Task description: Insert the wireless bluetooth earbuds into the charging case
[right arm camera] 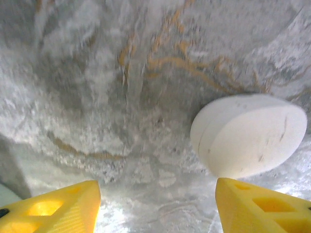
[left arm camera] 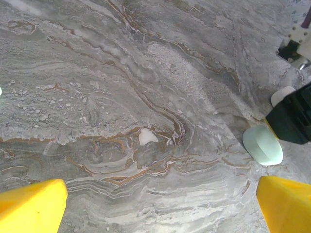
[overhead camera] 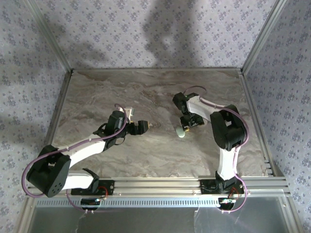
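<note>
Right gripper (right arm camera: 155, 206), parted and empty, hovers beside the charging case (right arm camera: 248, 136); left gripper (left arm camera: 160, 206) gapes wide.

The left gripper (left arm camera: 159, 206) gapes wide above the marble table (left arm camera: 97, 73); the charging case (left arm camera: 262, 144) lies far to its right

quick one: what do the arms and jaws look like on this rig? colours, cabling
The left arm and the right arm match: white links between chunky black joint housings, with black hardware at the wrist. A mauve cable runs loose along the outside of each arm. In the wrist views the jaws have bright yellow, wedge-shaped tips. No markings are legible.
</note>
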`<control>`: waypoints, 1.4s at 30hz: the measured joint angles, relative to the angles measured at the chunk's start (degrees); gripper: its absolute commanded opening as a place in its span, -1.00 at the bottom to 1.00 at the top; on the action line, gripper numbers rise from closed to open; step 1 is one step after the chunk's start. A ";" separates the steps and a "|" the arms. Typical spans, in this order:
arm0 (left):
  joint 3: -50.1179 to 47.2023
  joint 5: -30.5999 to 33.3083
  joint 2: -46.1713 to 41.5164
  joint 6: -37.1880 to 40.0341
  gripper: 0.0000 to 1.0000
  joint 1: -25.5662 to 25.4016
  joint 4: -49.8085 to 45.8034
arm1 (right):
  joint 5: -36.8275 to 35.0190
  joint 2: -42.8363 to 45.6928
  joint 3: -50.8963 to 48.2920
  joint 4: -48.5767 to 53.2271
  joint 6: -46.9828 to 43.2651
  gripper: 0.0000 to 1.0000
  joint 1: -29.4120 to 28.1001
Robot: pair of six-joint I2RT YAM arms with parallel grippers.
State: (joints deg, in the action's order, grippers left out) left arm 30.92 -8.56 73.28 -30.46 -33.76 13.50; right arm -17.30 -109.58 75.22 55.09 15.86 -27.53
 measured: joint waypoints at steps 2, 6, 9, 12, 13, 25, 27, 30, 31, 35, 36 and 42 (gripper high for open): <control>0.00 0.00 0.00 0.00 1.00 0.00 0.00 | 0.13 1.68 -1.88 -0.28 0.46 0.32 -0.11; 0.00 -0.02 0.00 0.00 0.99 0.00 0.00 | 0.35 6.99 -4.96 -1.49 1.88 0.40 -0.24; 0.00 -0.24 0.04 -0.02 1.00 0.00 0.04 | 2.40 13.42 -7.50 -4.17 2.38 0.46 -0.52; 0.00 -1.05 0.68 -0.17 1.00 0.00 0.37 | 7.17 18.47 -9.55 -7.56 1.84 0.50 -0.74; 0.00 -1.27 1.07 -0.20 1.00 0.00 0.44 | 9.20 19.21 -9.92 -8.81 1.22 0.49 -0.74; 0.00 -1.97 1.90 -0.22 0.99 0.00 0.52 | 17.38 10.58 -10.54 -14.86 -5.64 0.36 -2.21; 0.00 -2.03 1.90 -0.22 1.00 0.00 0.52 | 17.79 10.10 -10.54 -15.10 -6.10 0.34 -2.40; 0.00 -2.16 1.90 -0.22 1.00 0.00 0.52 | 18.08 9.97 -10.54 -15.15 -6.47 0.30 -2.51; 0.00 -2.16 1.90 -0.22 1.00 0.00 0.52 | 18.21 9.90 -10.54 -15.23 -6.51 0.28 -2.51; 0.00 -2.16 1.90 -0.22 1.00 0.00 0.52 | 18.25 9.22 -10.54 -15.54 -6.51 0.29 -2.51; 0.00 -2.16 1.90 -0.22 1.00 0.00 0.52 | 18.25 9.01 -10.54 -15.54 -6.51 0.29 -2.51; 0.00 -2.16 1.90 -0.22 0.99 0.00 0.52 | 18.16 8.66 -10.51 -15.52 -6.51 0.31 -2.51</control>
State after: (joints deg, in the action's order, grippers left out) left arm 30.92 -10.72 75.18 -30.68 -33.76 14.02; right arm 0.86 -100.92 64.71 39.57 9.34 -30.04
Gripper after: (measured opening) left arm 0.997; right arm 0.651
